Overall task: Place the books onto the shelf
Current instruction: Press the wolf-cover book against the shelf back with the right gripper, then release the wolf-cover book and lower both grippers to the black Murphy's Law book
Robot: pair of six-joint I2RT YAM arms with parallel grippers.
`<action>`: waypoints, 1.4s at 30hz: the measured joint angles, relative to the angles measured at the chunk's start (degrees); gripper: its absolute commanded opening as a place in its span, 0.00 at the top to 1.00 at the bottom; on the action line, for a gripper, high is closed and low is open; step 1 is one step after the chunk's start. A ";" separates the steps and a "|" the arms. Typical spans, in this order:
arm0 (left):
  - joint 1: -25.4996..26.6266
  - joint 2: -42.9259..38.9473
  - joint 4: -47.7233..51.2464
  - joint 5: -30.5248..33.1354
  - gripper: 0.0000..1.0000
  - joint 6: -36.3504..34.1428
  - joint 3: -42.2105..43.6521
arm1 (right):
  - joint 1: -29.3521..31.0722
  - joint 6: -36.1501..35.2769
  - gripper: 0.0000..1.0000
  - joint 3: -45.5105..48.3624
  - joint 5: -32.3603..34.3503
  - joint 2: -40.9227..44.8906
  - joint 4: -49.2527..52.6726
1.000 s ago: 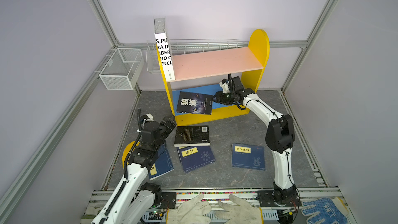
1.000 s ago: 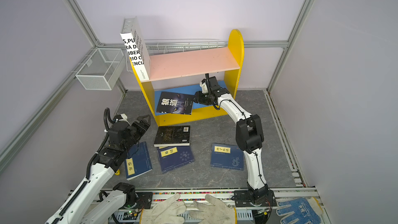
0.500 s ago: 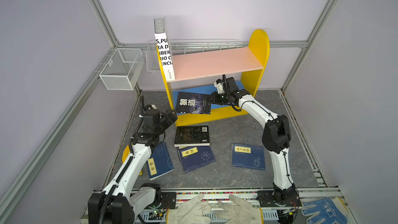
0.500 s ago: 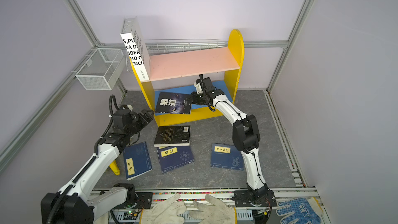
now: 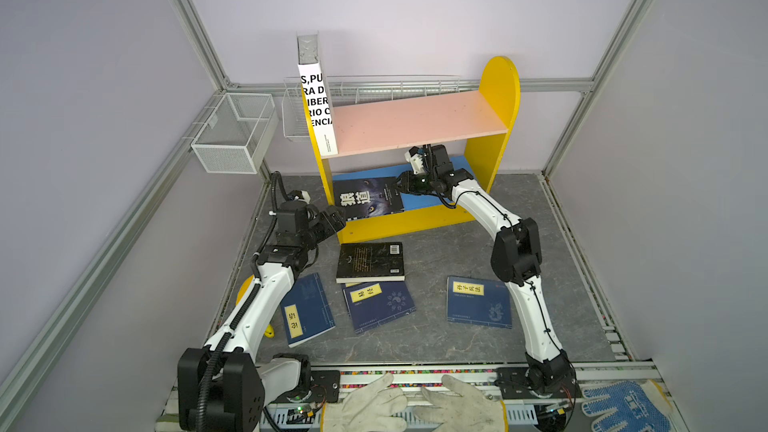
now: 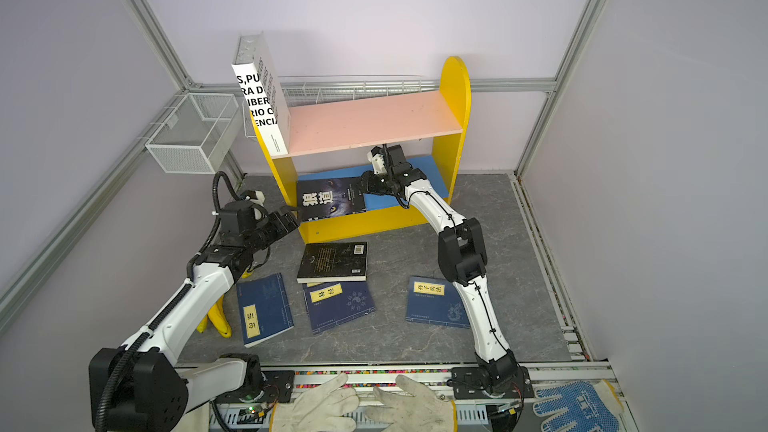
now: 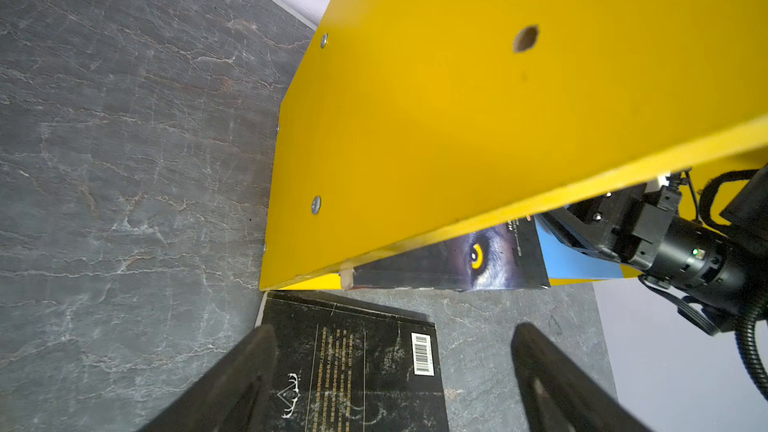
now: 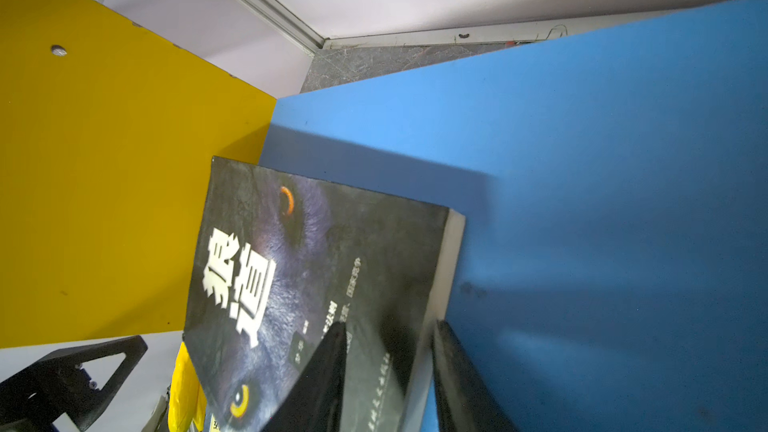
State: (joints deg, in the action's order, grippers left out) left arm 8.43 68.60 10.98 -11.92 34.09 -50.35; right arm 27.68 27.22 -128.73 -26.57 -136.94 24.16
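The yellow shelf stands at the back with a pink upper board and a blue lower board. My right gripper is part open around the edge of the wolf-face book, which leans tilted on the lower board by the left panel. The white book stands at the pink board's left end. My left gripper is open beside the shelf's left side panel, above a black paperback lying on the floor. Three navy books lie flat in front.
White wire mesh baskets hang on the left and back walls. A yellow object lies under my left arm. White gloves and a blue glove rest on the front rail.
My right gripper has narrowed on the wolf-face book and carried it slightly left along the lower board. My left arm has reached forward toward the shelf's left panel, jaws still wide.
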 measured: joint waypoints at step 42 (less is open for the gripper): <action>-0.83 -13.75 13.88 -0.87 0.12 -0.90 11.50 | 0.98 9.05 0.28 48.19 2.36 31.19 -17.75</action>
State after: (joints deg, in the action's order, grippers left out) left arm 7.60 54.85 24.86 -12.80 33.19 -38.85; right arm 28.67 36.27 -80.53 -24.21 -105.75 6.42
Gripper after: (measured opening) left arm 0.885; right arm 0.687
